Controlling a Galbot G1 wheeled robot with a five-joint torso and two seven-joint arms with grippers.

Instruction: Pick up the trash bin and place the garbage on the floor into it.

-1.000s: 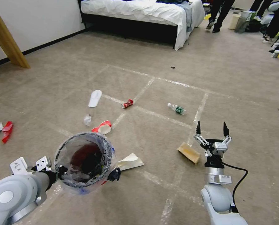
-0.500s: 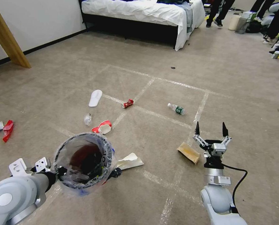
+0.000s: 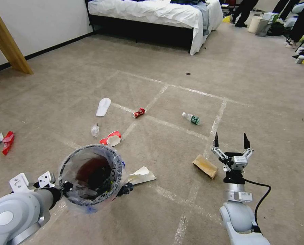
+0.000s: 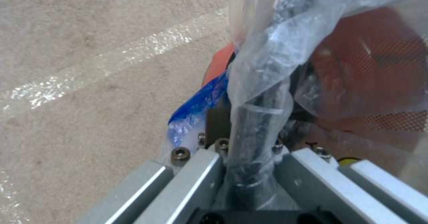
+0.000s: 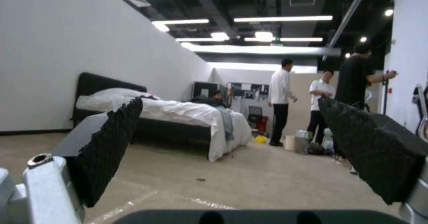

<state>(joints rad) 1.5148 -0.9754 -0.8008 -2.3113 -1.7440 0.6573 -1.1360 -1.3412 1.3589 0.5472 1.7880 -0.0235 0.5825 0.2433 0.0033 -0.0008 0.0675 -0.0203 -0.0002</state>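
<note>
Now the left gripper (image 3: 94, 190) is clamping the bin's (image 3: 90, 173) rim, holding it above the floor (image 3: 56, 92). Spread wide, the right gripper (image 3: 231, 140) is hovering empty just beside the brown bag (image 3: 205, 165).

My left arm reached forward low on my left side, its left gripper (image 3: 94, 188) clamped tight. My right arm stretched ahead on the right, wrist level, the right gripper (image 3: 231, 140) pointing forward with its two black fingers (image 5: 111, 143) spread wide, holding nothing.
</note>
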